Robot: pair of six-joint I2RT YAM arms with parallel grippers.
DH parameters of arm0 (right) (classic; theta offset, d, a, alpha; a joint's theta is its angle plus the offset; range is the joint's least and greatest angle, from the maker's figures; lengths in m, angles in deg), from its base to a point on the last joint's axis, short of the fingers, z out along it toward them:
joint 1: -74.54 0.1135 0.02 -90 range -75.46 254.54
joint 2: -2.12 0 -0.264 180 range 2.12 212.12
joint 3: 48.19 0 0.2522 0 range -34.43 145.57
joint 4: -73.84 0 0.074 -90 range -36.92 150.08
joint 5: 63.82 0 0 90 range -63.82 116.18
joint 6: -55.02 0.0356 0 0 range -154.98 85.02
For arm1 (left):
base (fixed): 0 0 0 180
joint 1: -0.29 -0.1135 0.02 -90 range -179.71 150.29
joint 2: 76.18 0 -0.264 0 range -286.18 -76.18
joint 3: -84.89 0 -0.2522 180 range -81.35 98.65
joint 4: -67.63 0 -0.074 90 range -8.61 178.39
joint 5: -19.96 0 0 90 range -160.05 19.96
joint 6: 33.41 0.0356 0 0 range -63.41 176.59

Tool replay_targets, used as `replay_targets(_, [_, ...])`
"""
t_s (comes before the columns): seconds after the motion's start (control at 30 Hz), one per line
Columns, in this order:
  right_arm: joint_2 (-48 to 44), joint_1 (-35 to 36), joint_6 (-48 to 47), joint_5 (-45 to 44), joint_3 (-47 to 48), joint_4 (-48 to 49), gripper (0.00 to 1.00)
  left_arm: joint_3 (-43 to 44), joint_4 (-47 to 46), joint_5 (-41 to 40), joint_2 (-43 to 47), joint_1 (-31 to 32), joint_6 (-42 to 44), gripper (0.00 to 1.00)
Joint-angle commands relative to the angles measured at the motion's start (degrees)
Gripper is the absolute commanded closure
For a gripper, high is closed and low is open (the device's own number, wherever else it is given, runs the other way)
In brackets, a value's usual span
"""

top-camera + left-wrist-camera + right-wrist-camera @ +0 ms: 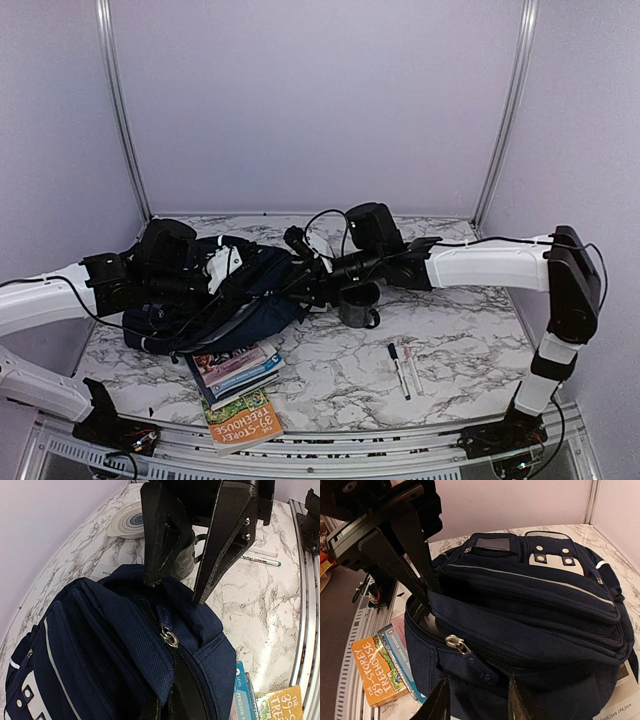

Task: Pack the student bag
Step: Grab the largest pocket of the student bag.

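Note:
The student bag (250, 300), navy with white stripes and dotted white patches, lies on the marble table left of centre. Its main zip is partly undone; the metal slider (454, 642) and its blue pull (479, 669) sit on the near side. My left gripper (167, 700) is shut on the fabric edge of the bag's opening (429, 599), holding it up. My right gripper (478, 682) is open, its fingertips standing either side of the zip pull without touching it. In the left wrist view the right gripper (174, 591) stands just beyond the slider (170, 638).
A dark mug (358, 303) stands right of the bag. Two markers (402, 370) lie further right. A stack of books (237, 368) and an orange book (243, 420) lie by the front rail. A white plate (130, 522) sits behind the mug.

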Motion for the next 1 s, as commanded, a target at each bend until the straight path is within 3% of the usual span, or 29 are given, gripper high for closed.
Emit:
replay_targets(0.0, [3.2,0.0,5.7,4.7,4.5,0.3,0.62,0.0,-2.4,1.2,1.3,-0.2,0.0,1.00])
replay_targets(0.27, [8.3,0.1,6.3,3.6,9.7,-5.7,0.64,-0.1,-2.4,0.9,1.4,-0.2,-0.2,1.00])
replay_targets(0.63, [5.2,1.0,3.2,4.6,6.9,-14.6,0.74,0.2,-2.4,0.1,0.7,-0.2,-0.1,1.00])
replay_targets(0.97, [7.5,3.2,7.4,3.3,6.9,-8.2,0.74,-0.1,-2.9,1.2,0.8,-0.2,-0.3,1.00])
